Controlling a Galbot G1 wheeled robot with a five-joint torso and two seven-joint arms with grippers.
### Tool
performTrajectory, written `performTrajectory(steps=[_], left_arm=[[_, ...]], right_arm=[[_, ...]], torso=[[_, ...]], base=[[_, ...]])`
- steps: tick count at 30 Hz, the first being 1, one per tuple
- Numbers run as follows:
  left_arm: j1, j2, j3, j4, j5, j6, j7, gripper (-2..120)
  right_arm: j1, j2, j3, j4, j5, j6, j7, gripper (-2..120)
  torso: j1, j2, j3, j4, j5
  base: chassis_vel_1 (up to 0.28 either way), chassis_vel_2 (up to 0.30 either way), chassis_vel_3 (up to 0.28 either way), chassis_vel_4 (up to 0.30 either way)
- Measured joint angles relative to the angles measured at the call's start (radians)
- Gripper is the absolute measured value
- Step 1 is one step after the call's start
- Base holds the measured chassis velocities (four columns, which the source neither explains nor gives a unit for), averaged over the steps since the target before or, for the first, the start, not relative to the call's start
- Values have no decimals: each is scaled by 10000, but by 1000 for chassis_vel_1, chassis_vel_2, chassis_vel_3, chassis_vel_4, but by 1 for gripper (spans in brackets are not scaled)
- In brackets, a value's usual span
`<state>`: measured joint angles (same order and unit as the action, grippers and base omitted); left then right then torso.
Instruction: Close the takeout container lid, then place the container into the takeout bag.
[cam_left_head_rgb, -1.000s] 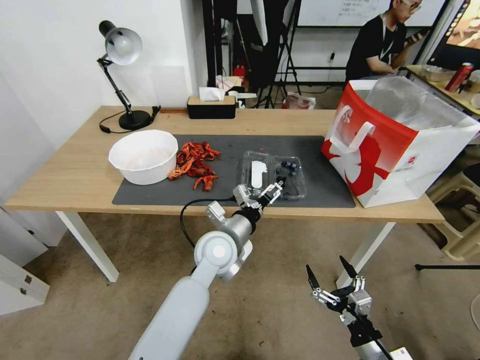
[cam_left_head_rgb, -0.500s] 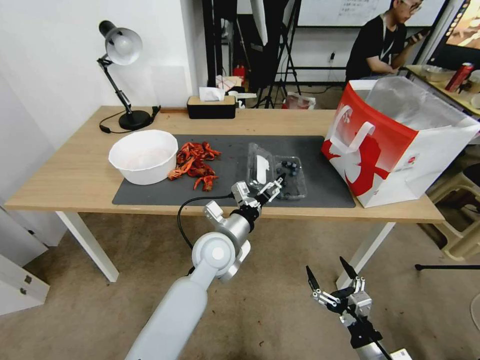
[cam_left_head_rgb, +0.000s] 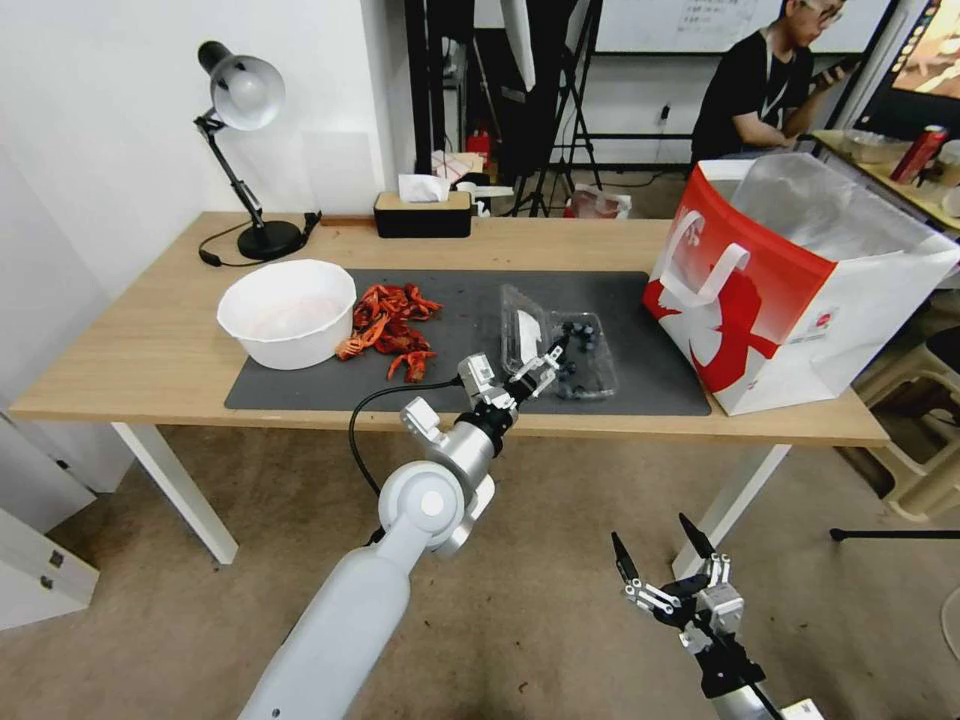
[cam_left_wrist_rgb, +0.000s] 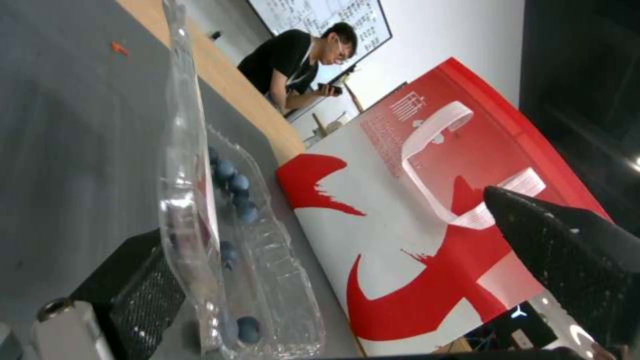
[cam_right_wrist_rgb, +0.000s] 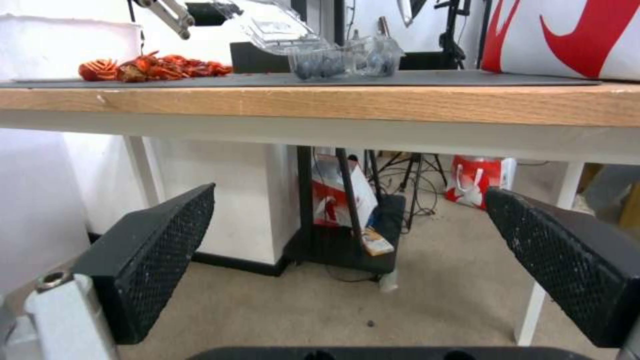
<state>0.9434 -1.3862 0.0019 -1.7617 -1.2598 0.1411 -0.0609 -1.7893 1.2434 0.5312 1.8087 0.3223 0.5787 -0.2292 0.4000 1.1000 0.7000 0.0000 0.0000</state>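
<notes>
Left claw (cam_left_head_rgb: 543, 362): spread wide, one finger under the raised clear label-bearing lid (cam_left_head_rgb: 521, 335) | small clear plastic clamshell takeout container (cam_left_head_rgb: 585, 358): on dark mat, near red-and-white paper takeout bag (cam_left_head_rgb: 790, 290) | right claw (cam_left_head_rgb: 662, 553): wide, below counter (cam_left_head_rgb: 140, 350).

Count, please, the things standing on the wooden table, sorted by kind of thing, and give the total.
Containers: 3 (white bowl, takeout container, tissue box)
Bags: 1 (takeout bag)
Lamps: 1 (desk lamp)
Mats: 1 (dark mat)
Food piles: 1 (red crayfish shells)
Total: 7
</notes>
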Motion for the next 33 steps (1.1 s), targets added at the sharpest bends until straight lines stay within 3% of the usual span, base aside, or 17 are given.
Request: performTrajectory(steps=[11, 20, 33], left_arm=[[-269, -48, 23, 108, -118, -52, 318, 100], [-288, -3, 40, 155, -216, -9, 963, 100], [-883, 27, 347, 696, -207, 308, 1563, 100]], right_arm=[[-5, -15, 41, 0, 6, 8, 3, 100], [11, -34, 53, 17, -6, -6, 15, 100], [10, -42, 84, 68, -27, -54, 58, 100]], torso=[[0, 0, 0, 0, 0], [0, 0, 0, 0, 1], [0, 0, 0, 0, 1]], base=[[0, 0, 0, 0], [0, 0, 0, 0], [0, 0, 0, 0]])
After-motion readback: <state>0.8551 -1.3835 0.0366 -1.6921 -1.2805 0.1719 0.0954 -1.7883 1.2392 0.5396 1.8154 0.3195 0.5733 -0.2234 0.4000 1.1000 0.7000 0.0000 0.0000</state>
